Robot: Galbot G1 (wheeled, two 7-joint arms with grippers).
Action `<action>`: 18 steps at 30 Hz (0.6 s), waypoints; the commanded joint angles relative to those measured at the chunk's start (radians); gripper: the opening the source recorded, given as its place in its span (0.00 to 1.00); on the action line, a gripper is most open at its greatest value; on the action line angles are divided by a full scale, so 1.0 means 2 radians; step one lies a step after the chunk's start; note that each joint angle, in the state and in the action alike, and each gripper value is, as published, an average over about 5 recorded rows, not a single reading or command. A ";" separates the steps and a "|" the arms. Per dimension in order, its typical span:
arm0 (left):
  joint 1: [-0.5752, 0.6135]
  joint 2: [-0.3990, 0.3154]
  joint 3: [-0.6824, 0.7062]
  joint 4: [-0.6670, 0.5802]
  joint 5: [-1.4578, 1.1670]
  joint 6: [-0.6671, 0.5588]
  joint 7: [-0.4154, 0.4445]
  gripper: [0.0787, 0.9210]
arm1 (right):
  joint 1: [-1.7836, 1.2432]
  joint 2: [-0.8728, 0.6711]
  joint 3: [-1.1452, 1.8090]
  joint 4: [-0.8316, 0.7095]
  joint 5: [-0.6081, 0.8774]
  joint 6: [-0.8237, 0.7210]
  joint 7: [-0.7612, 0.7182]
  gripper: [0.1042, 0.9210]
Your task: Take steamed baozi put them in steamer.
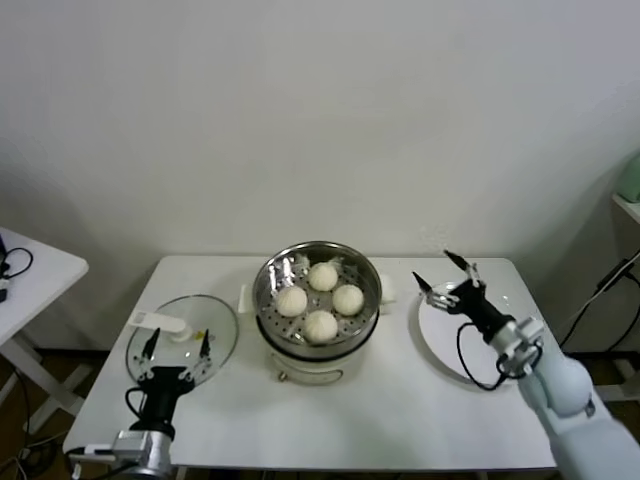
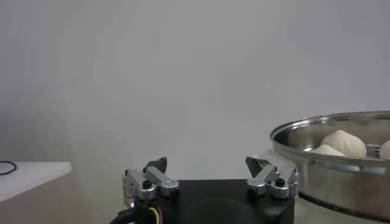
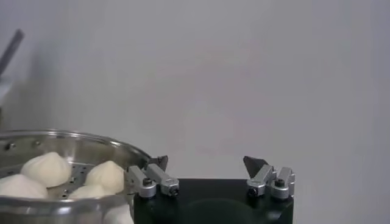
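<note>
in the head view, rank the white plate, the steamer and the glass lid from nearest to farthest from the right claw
1. White plate: right side of the table, directly under the open right claw.
2. Steamer: centre of the table, to the claw's left, with four baozi inside.
3. Glass lid: far left side of the table, beyond the steamer, by the left claw.

Four cream-white baozi (image 1: 319, 297) on perforated silver tray of shiny steel steamer (image 1: 270, 272), cream-white base. White table (image 1: 400, 420). Clear glass lid (image 1: 222, 322), white handle, near left edge. White plate (image 1: 432, 335) near right edge. Grippers black with silver fingers.
</note>
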 commanded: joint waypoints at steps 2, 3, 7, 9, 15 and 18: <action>0.000 0.006 -0.008 0.011 -0.003 -0.010 0.009 0.88 | -0.178 0.171 0.102 0.037 -0.052 0.070 0.038 0.88; -0.001 0.006 -0.009 0.011 -0.004 -0.010 0.011 0.88 | -0.183 0.177 0.101 0.038 -0.052 0.074 0.038 0.88; 0.000 0.007 -0.010 0.009 -0.008 -0.013 0.016 0.88 | -0.196 0.190 0.101 0.038 -0.052 0.085 0.035 0.88; -0.001 0.005 -0.010 0.009 -0.009 -0.014 0.017 0.88 | -0.199 0.193 0.101 0.037 -0.052 0.090 0.032 0.88; 0.000 0.002 -0.016 0.009 -0.013 -0.013 0.018 0.88 | -0.210 0.196 0.098 0.037 -0.050 0.100 0.023 0.88; 0.003 0.003 -0.019 0.010 -0.018 -0.012 0.021 0.88 | -0.211 0.199 0.098 0.033 -0.047 0.104 0.028 0.88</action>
